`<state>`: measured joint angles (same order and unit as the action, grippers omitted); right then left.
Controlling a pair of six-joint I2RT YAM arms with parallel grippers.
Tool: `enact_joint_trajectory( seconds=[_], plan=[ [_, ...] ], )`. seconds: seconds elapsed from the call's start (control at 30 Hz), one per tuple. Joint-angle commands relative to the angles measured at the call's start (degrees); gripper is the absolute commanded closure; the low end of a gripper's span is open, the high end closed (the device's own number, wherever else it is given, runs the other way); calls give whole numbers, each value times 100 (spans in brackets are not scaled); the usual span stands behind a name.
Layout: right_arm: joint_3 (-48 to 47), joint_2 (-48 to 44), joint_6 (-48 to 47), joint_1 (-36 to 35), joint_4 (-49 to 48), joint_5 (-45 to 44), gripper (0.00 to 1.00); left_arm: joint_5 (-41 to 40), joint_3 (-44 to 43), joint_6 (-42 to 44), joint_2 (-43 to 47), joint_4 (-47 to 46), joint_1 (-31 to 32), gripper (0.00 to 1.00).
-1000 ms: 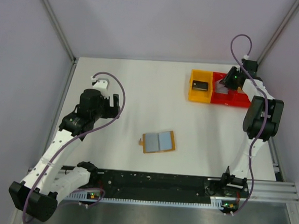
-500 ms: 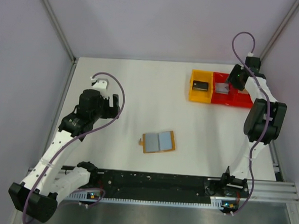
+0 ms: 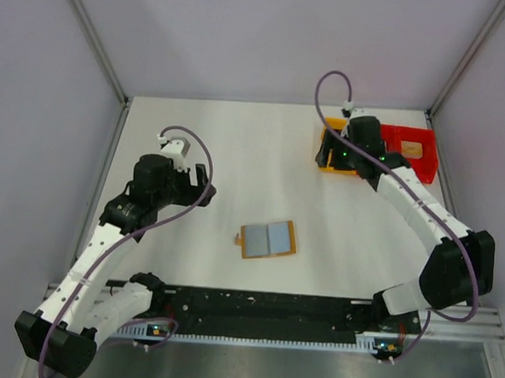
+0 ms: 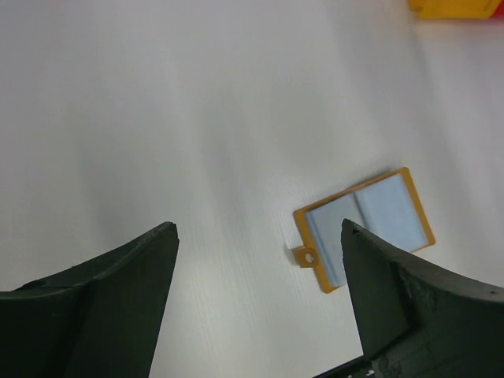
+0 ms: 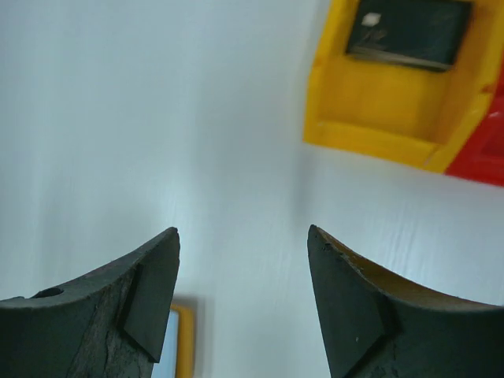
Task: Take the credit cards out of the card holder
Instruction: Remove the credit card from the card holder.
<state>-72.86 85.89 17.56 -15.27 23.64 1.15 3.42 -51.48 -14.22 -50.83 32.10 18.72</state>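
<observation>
The right gripper (image 5: 242,232) had swung from the red tray (image 3: 424,165) to the yellow tray (image 5: 370,110), jaws apart and empty like the left gripper (image 4: 258,228), while the card holder (image 3: 268,240) stayed open between the arms, cards (image 4: 390,213) seemingly inside.

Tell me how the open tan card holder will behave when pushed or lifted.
The card holder lies open and flat, so it is probably light and would slide on the smooth white table. Its centre fold suggests it may flop shut if lifted by one edge. Rolling seems unlikely.

1 card holder (image 3: 268,240), 2 trays (image 3: 425,138), poss. 2 cards (image 3: 256,238).
</observation>
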Motion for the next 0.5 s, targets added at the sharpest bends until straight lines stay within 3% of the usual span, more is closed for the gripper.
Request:
enact_joint_trajectory(
  seconds=[0.0,0.13,0.27,0.47],
  plan=[
    [684,-739,-25,-1195,71,-325,34,1405,383,-844,135,-599,-18,14],
    [1080,-828,221,-2451,62,-545,34,2161,910,-1504,73,-1301,9,19],
    [1178,-530,379,-3507,44,-861,34,2391,1395,-1909,-163,-1767,123,19],
    [1108,85,564,-4352,9,-1073,24,2347,1800,-2129,-831,-2085,448,19]
  ],
)
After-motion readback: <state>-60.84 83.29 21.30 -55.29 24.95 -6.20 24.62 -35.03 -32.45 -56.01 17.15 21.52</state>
